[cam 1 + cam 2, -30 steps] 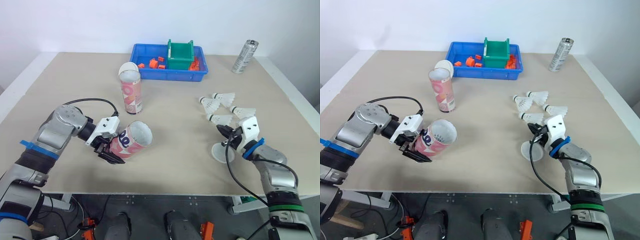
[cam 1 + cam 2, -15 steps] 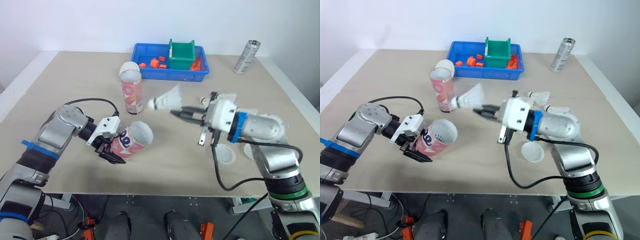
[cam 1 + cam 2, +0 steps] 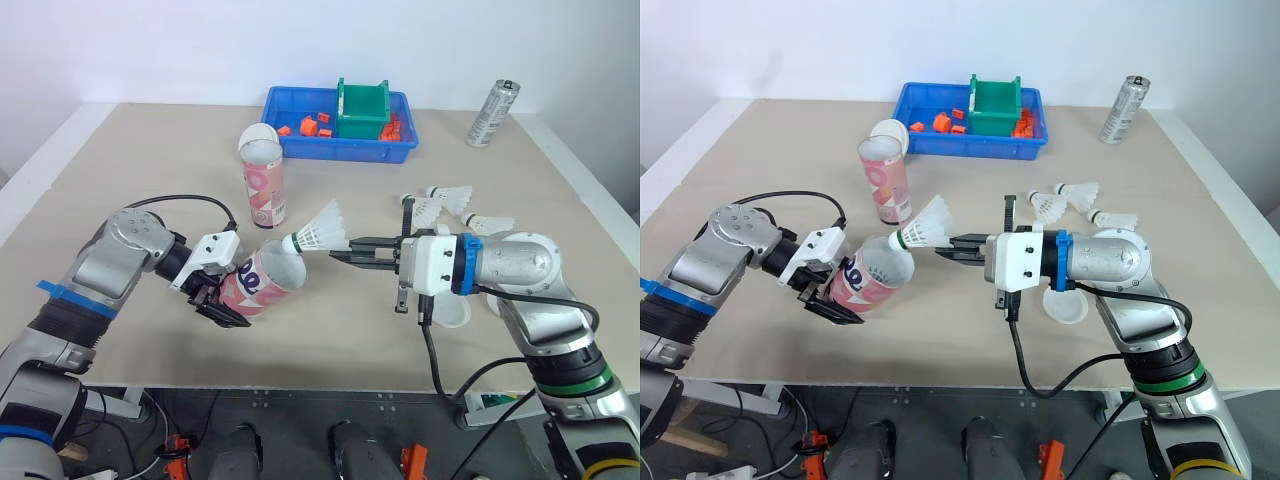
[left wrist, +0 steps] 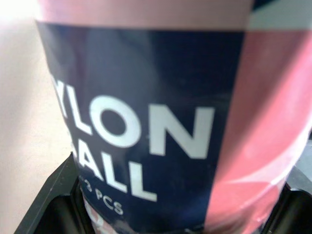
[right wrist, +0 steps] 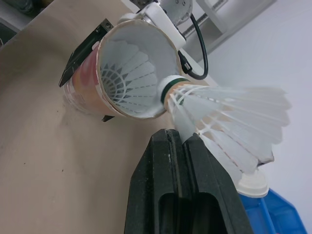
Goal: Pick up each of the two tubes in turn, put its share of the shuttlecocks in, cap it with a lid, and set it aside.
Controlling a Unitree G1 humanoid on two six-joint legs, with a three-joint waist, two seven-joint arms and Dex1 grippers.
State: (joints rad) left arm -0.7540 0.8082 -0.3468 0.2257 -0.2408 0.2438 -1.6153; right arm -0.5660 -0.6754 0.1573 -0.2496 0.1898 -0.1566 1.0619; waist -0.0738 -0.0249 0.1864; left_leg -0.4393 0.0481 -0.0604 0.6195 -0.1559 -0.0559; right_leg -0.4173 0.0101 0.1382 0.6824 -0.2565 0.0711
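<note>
We see our left claw (image 3: pixel 221 300) clamped around a tilted pink tube (image 3: pixel 264 281) near the counter's (image 3: pixel 150 170) front edge. Our right claw (image 3: pixel 338 251) pinches a shuttlecock (image 3: pixel 318 230) by its feathers, with the cork at the tube's open mouth.

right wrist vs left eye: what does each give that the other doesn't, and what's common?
Right wrist adds: the inside of the held tube, where a seated shuttlecock already lies deep in it.
Left eye adds: three loose shuttlecocks, a lid lying on the table, and the can.
Shared: the right gripper shut on the gripped shuttlecock, whose cork is at the mouth of the held tube, which is clamped by the left gripper.
</note>
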